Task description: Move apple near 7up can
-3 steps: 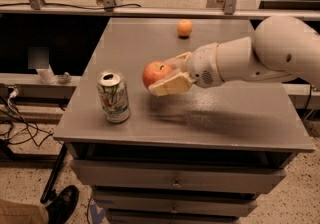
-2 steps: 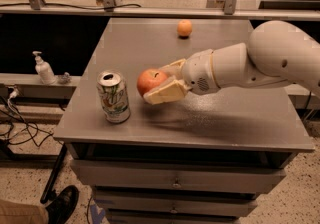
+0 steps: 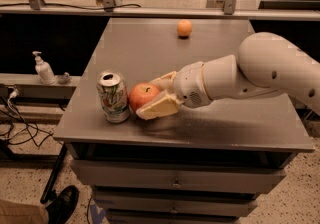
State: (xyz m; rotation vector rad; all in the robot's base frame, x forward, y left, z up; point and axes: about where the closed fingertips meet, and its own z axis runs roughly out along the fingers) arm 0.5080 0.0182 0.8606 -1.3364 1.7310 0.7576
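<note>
The one camera looks from high before the cabinet [image 3: 225, 128], tilted down toward its far edge at 12 o'clock, close enough that the top fills most of the view. Just at 9 o'clock of centre, the gripper [image 3: 148, 98] clasps the apple [image 3: 140, 93].

I am seeing a red-orange apple [image 3: 142, 95] with a dark stem, just beside a white and green can [image 3: 113, 97] that is showing a silver top and a red logo. My cream gripper [image 3: 146, 99] is hugging the apple there. The arm [image 3: 260, 68] is looking white, the table [image 3: 225, 123] grey, the far fruit [image 3: 184, 28] plain orange.
</note>
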